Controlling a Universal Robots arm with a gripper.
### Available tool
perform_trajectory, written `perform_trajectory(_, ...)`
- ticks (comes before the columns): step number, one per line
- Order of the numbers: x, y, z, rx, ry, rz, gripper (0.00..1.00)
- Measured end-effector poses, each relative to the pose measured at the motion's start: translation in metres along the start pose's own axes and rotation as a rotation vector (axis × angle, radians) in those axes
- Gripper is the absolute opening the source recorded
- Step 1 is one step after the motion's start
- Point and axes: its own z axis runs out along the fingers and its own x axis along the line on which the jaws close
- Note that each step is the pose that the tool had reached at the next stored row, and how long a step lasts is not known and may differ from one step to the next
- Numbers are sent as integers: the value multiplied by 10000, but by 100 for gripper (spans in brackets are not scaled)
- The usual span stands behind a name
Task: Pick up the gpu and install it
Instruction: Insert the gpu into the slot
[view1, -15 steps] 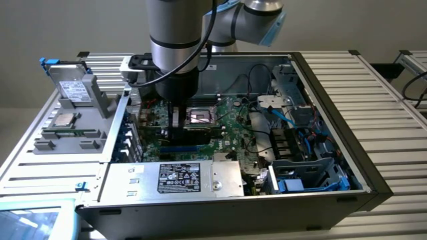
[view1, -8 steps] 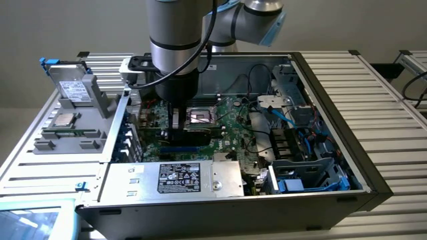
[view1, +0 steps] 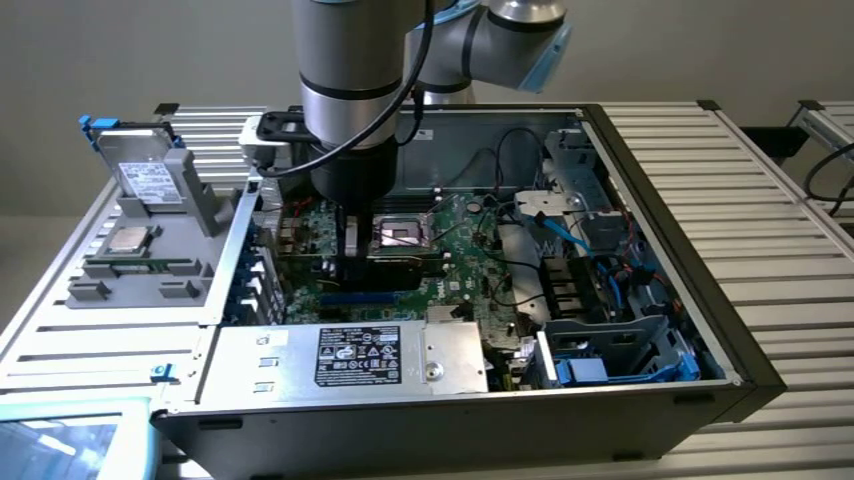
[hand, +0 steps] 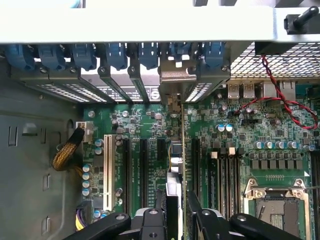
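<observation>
My gripper (view1: 351, 262) reaches down into the open computer case (view1: 667, 200), over the green motherboard (view1: 461, 255). It is shut on the gpu (view1: 395, 268), a flat black card standing on edge just above the board. In the wrist view the gpu (hand: 175, 165) shows edge-on between the two black fingers (hand: 154, 220). It lies along the expansion slots, and its metal bracket (hand: 176, 80) stands at the case's rear slot openings. Whether the card's edge sits in a slot, I cannot tell.
The processor socket (view1: 400, 232) lies beside the card. Blue slot clips (hand: 115, 55) line the rear wall, and a red-black cable (hand: 285, 95) runs nearby. A power supply (view1: 354, 358) closes the case front. A grey parts holder (view1: 147, 250) with a silver chip (view1: 130, 238) stands outside.
</observation>
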Motion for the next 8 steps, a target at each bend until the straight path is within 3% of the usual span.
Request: perform_trajectory(8, -6, -2, 35, -2, 0, 0, 28)
